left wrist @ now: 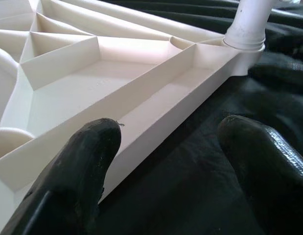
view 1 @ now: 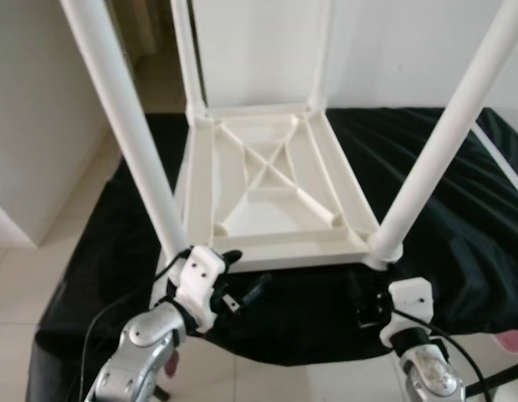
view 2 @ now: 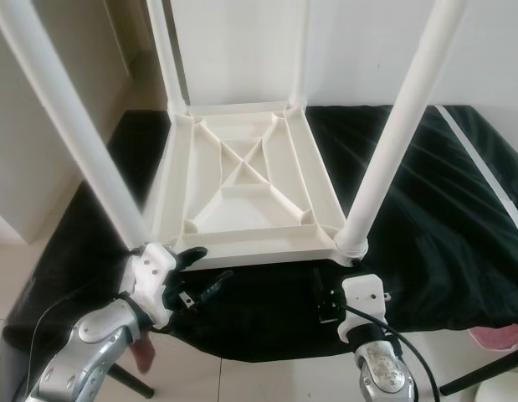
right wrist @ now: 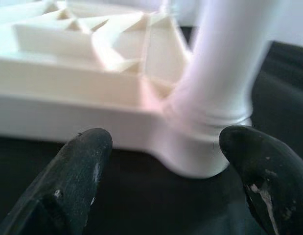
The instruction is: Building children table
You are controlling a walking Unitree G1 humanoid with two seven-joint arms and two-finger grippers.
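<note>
Step in hand: final stage, by the look of it. Upturned child's table [view 1: 275,188] lying top-down on a black cloth [view 1: 459,243], ribbed underside up, all legs seated in corner sockets.

Left hand [view 1: 235,289]: low at the near-left corner, just beside the near-left leg [view 1: 125,126]. Fingers [left wrist: 82,171] spread wide, holding nothing; one over the near rim in the left wrist view, the other over the cloth.

Near rim [view 1: 300,249]: white, runs between the two near corners, close to both hands.

Right hand [view 1: 363,301]: low at the near-right corner, just short of the socket collar [right wrist: 200,147] of the near-right leg [view 1: 447,134]. Fingers [right wrist: 78,166] wide apart, empty, bracketing the collar without touching, as far as can be told.

Next move (judgement): probably either press-check of near legs or grip on frame to turn the table upright. Calls for both hands closing together on the rim or leg bases, with even lift; long legs likely to swing, loose cloth may drag.

Risk (judgement): a leg not fully home could slip out on turning.

Counts:
- table frame: 1
- legs fitted: 4 (2 near, 2 far [view 1: 185,50])
- black cloth: 1
- robot hands: 2
- loose legs or parts on cloth: none made out
</note>
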